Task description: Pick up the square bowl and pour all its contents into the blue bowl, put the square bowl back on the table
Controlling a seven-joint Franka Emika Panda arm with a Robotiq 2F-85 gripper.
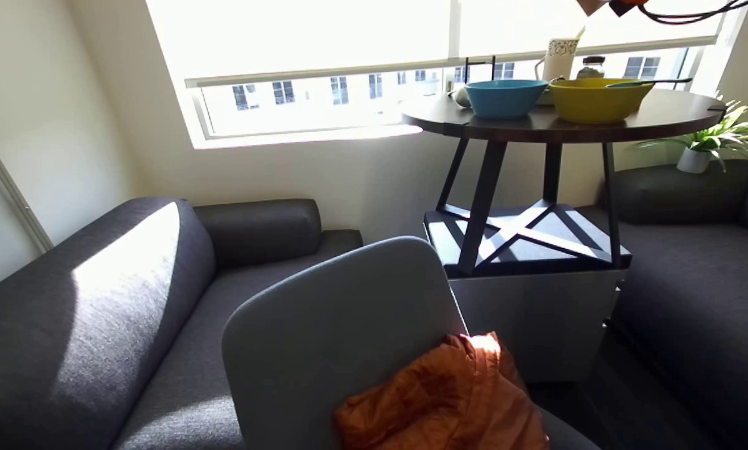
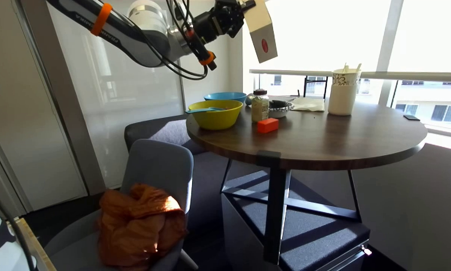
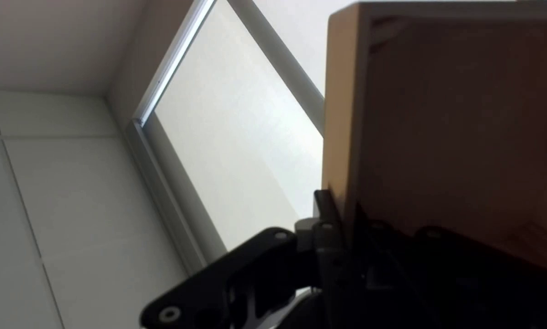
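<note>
The square bowl (image 2: 262, 34), a tan box with a red mark, hangs tilted high above the table (image 2: 342, 148). My gripper (image 2: 246, 6) is shut on its wall. In the wrist view the gripper (image 3: 350, 208) has one finger outside and one inside the wall of the square bowl (image 3: 339, 105); its inside is dark and no contents can be made out. A corner of the square bowl (image 1: 591, 5) shows at the top of an exterior view. The blue bowl (image 1: 505, 100) stands on the table (image 1: 573, 133) near its edge; it is partly behind the yellow bowl in an exterior view (image 2: 225, 96).
The yellow bowl (image 2: 217, 117) with a teal spoon (image 2: 206, 110) stands beside the blue bowl. A jar (image 2: 260, 107), an orange-red block (image 2: 267, 125), a patterned small bowl (image 2: 280, 109) and a white cup with utensils (image 2: 343, 94) are also on the table. A chair (image 1: 336, 337) stands in front.
</note>
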